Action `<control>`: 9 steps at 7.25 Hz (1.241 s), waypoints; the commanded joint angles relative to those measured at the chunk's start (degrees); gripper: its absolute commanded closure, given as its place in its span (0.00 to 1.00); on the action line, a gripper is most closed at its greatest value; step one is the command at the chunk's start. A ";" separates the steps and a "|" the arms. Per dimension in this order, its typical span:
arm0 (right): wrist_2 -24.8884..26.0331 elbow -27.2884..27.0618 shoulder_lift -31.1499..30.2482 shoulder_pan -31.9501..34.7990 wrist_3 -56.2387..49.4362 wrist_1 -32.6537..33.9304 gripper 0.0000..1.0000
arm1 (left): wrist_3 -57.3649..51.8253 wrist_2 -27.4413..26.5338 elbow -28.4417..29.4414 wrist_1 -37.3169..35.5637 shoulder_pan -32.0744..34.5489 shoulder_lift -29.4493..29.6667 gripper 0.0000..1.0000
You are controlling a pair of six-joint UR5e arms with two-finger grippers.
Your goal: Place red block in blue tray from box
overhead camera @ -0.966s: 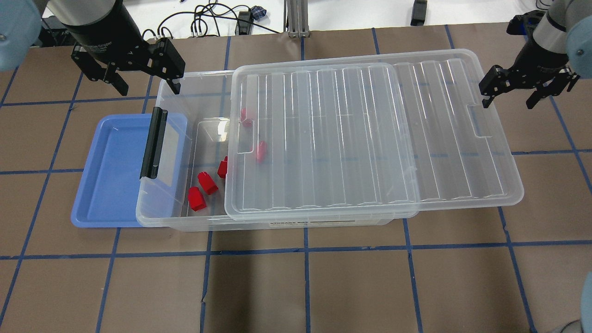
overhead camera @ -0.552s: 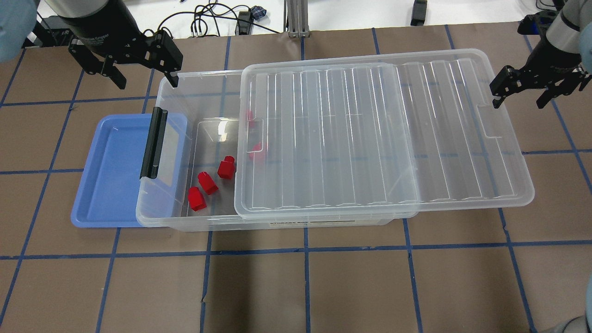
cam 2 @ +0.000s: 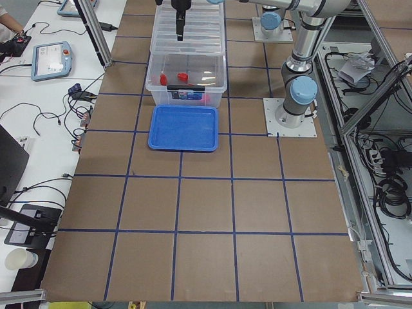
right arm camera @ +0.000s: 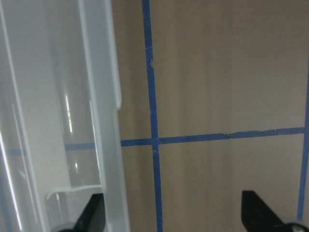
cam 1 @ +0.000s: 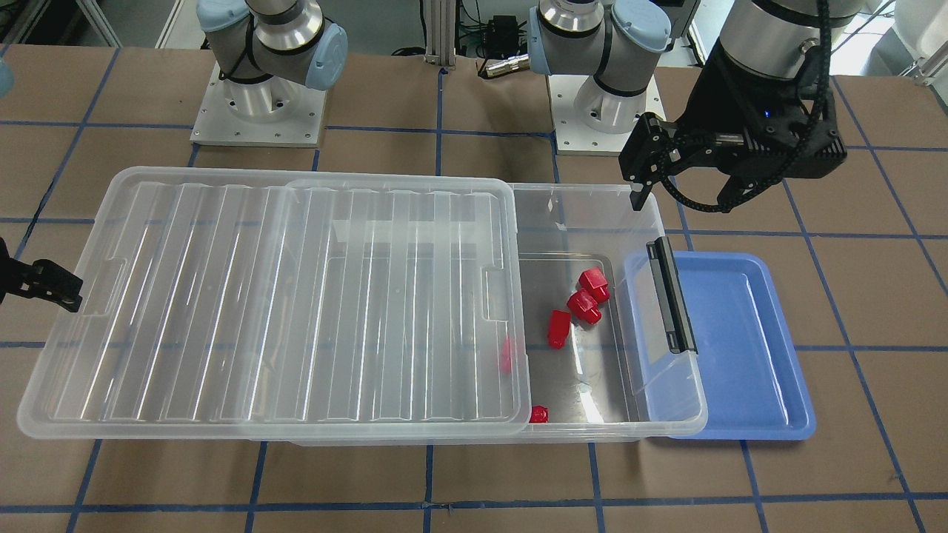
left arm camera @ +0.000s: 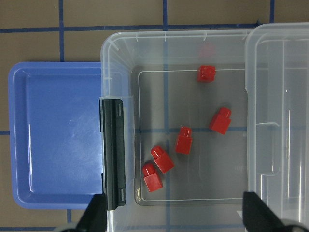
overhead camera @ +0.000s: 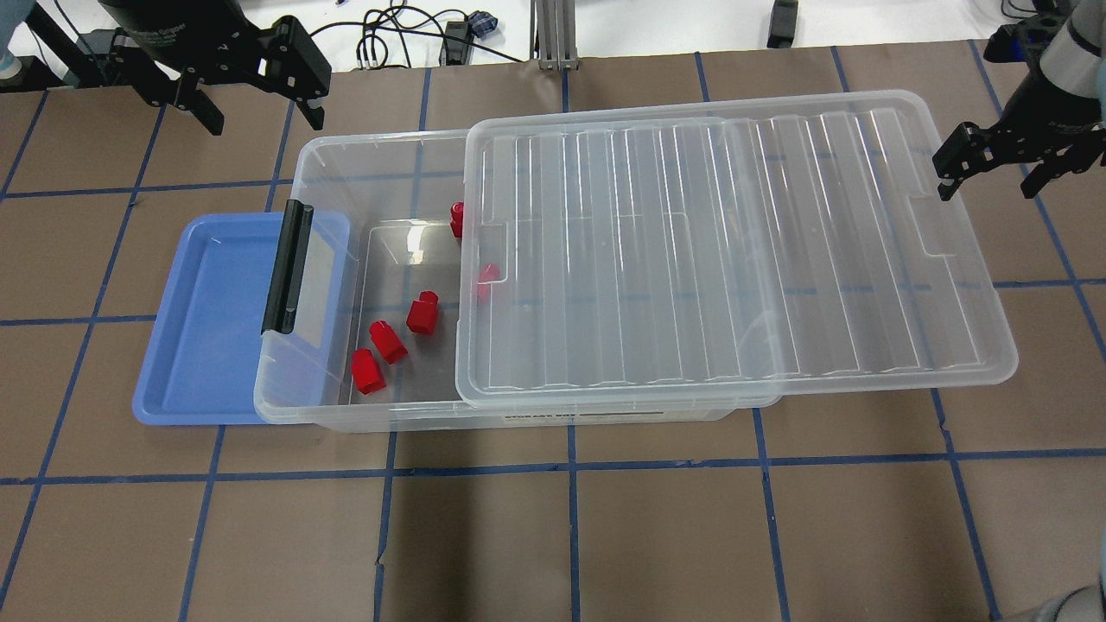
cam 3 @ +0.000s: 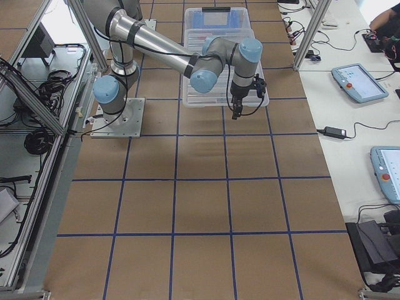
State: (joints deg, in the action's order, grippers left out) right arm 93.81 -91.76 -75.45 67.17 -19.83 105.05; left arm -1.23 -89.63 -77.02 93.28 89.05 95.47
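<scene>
Several red blocks lie in the uncovered left end of the clear box (overhead camera: 321, 155): three in a group (overhead camera: 388, 341) (left arm camera: 184, 139) (cam 1: 583, 305), one by the far wall (overhead camera: 457, 218), and one half under the lid (overhead camera: 486, 275). The ribbed lid (overhead camera: 734, 250) sits shifted to the right over the box. The blue tray (overhead camera: 203, 320) (left arm camera: 58, 140) lies at the box's left end, partly under its black latch (overhead camera: 288, 266), and holds nothing. My left gripper (overhead camera: 263, 111) (cam 1: 683, 201) is open and empty, high over the box's far left corner. My right gripper (overhead camera: 989, 186) is open, with one finger at the lid's right end.
Brown table with a blue tape grid. Cables and a metal post stand beyond the far edge (overhead camera: 406, 34). The lid overhangs the box on the right (overhead camera: 968, 345). In the right wrist view the lid's rim (right arm camera: 99, 121) runs beside bare table.
The lid has slid further right, uncovering more of the box and the block by the far wall. My right gripper moved right with it. My left gripper moved up and back.
</scene>
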 commanded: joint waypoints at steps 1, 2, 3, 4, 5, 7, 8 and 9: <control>0.58 0.00 -0.05 -0.02 -0.03 -0.02 0.00 | 0.52 0.25 -1.89 -1.42 0.25 1.38 0.00; 0.58 0.00 -0.23 -0.02 -0.03 -0.11 0.00 | 0.53 0.16 -4.69 -3.61 0.25 2.69 0.00; 0.32 0.09 -1.01 0.06 0.41 -0.29 0.00 | 0.70 0.16 -9.15 -8.42 0.25 3.66 0.00; 0.23 0.88 -2.32 0.32 0.67 -0.98 0.00 | 0.79 0.07 -12.85 -11.86 0.33 4.28 0.00; -0.12 2.36 -3.82 0.68 0.85 -3.86 0.00 | 3.49 0.16 -15.68 -14.33 0.60 4.64 0.00; -0.30 6.84 -8.38 1.64 3.90 -13.77 0.00 | 6.34 -0.01 -19.82 -21.18 3.83 5.69 0.00; -0.30 7.99 -9.97 3.47 6.62 -16.52 0.00 | 4.33 0.07 -22.97 -24.52 4.29 6.65 0.00; -0.21 8.09 -10.51 6.19 10.30 -17.07 0.00 | 3.44 0.16 -26.39 -28.99 4.29 7.01 0.00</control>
State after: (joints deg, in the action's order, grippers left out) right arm 93.56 -84.57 -84.57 70.49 -13.73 90.31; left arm 3.53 -89.55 -99.27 69.49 92.88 101.76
